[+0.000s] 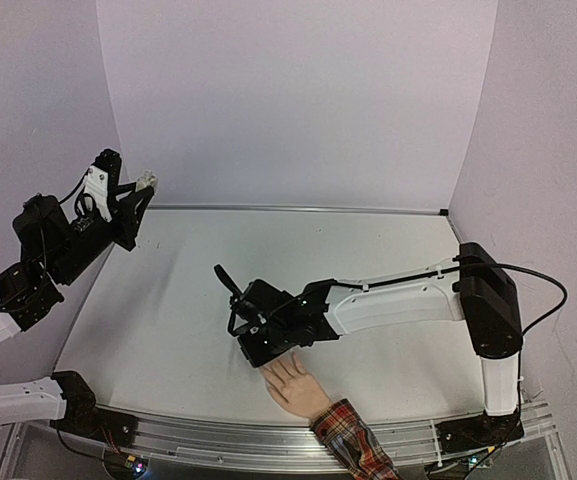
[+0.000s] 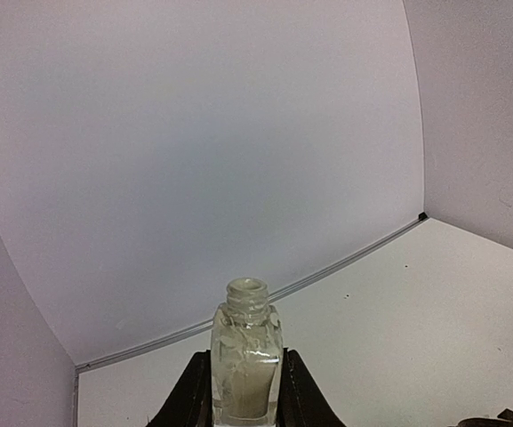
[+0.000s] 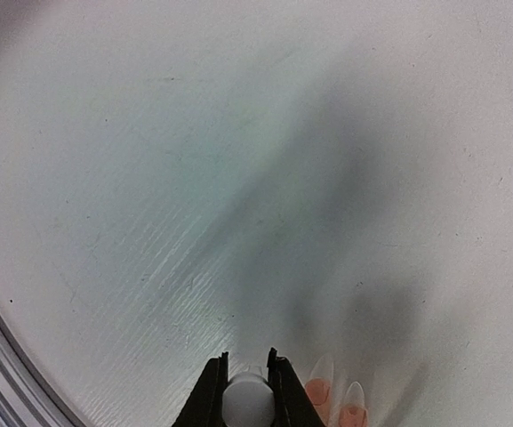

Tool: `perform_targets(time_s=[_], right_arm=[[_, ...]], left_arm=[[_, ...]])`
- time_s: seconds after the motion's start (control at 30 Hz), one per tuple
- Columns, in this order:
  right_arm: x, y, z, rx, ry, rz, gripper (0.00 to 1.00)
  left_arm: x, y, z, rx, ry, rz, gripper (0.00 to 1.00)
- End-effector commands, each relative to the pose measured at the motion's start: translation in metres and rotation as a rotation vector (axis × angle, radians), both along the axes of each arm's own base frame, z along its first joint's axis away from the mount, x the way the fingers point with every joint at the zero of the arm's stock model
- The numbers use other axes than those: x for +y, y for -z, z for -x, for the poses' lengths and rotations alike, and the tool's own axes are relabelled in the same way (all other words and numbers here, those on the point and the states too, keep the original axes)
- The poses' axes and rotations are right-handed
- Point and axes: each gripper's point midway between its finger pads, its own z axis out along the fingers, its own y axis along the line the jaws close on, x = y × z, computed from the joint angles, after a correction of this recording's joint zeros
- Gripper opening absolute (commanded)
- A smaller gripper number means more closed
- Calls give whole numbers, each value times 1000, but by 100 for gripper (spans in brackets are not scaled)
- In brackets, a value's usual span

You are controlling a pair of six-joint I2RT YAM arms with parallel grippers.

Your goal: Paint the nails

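Observation:
A flesh-coloured mannequin hand [image 1: 295,386] with a red plaid cuff [image 1: 353,442] lies palm down near the table's front edge. My right gripper [image 1: 259,343] hangs low over its fingertips, shut on the white brush cap [image 3: 246,401]. In the right wrist view two pale pointed nails [image 3: 320,377] show just right of that gripper [image 3: 246,378]; the brush tip is hidden. My left gripper [image 1: 138,195] is raised at the far left, shut on the small open polish bottle [image 2: 246,356], held upright with its neck uncapped. The bottle also shows in the top view [image 1: 147,181].
The white table [image 1: 168,320] is bounded by lilac walls at the back and sides. A metal rail [image 1: 228,440] runs along the front edge. The right arm's white link [image 1: 398,300] stretches across the table's right half.

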Motion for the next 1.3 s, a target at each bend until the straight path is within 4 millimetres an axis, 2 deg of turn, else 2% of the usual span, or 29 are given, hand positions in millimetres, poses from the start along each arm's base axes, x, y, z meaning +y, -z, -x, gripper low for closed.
perform_targets(time_s=[0.0, 0.67, 0.77, 0.87, 1.13, 1.27], right_arm=[[6, -3, -3, -15, 7, 2, 0], [14, -2, -9, -17, 9, 8, 0], [18, -8, -16, -34, 17, -3, 0], [22, -22, -20, -52, 19, -25, 0], [0, -39, -4, -52, 20, -24, 0], [-6, -32, -3, -44, 35, -10, 0]], left_arm=[[2, -13, 4, -39, 8, 32, 0], [4, -16, 7, -48, 12, 35, 0], [4, -15, 7, -47, 10, 34, 0], [4, -15, 7, -47, 8, 33, 0], [5, -14, 7, -47, 8, 34, 0], [4, -14, 7, -45, 13, 36, 0]])
